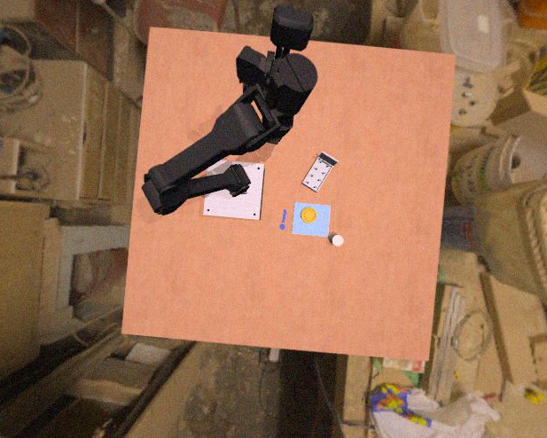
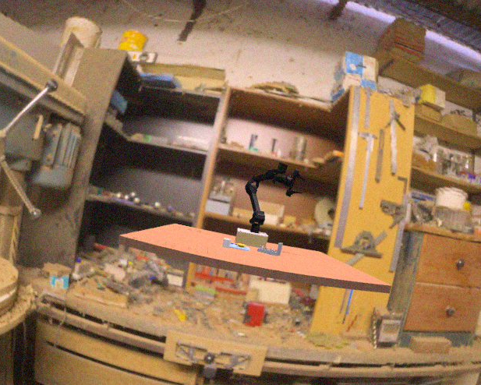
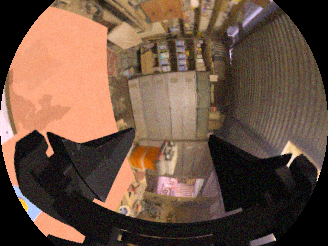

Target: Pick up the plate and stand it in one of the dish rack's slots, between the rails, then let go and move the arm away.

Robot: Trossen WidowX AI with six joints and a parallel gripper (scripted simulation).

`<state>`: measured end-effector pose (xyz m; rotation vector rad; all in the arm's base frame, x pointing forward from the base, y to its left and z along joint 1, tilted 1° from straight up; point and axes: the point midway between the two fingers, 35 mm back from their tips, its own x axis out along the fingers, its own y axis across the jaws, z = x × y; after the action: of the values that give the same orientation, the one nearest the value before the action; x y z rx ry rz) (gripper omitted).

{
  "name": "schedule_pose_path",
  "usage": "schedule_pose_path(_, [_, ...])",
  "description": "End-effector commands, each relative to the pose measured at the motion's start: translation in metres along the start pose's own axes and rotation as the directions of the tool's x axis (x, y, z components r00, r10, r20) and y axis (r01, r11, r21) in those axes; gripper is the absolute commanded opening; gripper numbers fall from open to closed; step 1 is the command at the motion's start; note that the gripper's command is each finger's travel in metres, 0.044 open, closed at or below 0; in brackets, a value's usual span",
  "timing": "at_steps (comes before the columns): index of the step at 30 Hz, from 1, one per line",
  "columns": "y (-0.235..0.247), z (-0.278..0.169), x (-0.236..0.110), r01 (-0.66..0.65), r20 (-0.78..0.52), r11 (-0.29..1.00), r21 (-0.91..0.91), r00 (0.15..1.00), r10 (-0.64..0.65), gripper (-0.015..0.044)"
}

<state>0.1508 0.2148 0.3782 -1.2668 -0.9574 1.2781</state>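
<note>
Seen from above on an orange table: black arm folded high over its white base plate at nine o'clock of centre, gripper raised near the twelve o'clock edge, fingers spread wide and holding nothing. Just right of the plate, a small blue utensil. Next to it, a yellow plate lying flat on a light-blue mat, well apart from the gripper. At one o'clock of the mat, a grey dish rack, slots unfilled. At five o'clock, touching the mat's corner, a white cylinder. No legible writing or labels anywhere.
</note>
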Motion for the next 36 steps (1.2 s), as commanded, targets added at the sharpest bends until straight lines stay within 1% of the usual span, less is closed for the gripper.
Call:
schedule_pose_path(1, [0.007,-0.025,0.0,-0.026,-0.084,0.992,0.127,0.996,0.037,0.04])
schedule_pose_path(9, [0.024,-0.065,-0.007,-0.031,-0.222,0.937,0.348,0.968,0.114,0.04])
schedule_pose_path(17, [0.044,-0.103,-0.02,0.016,-0.342,0.837,0.546,0.917,0.205,0.04])
schedule_pose_path(27, [0.073,-0.144,-0.043,0.139,-0.457,0.666,0.733,0.825,0.331,0.04])
schedule_pose_path(36, [0.102,-0.174,-0.07,0.293,-0.523,0.485,0.824,0.722,0.453,0.04])
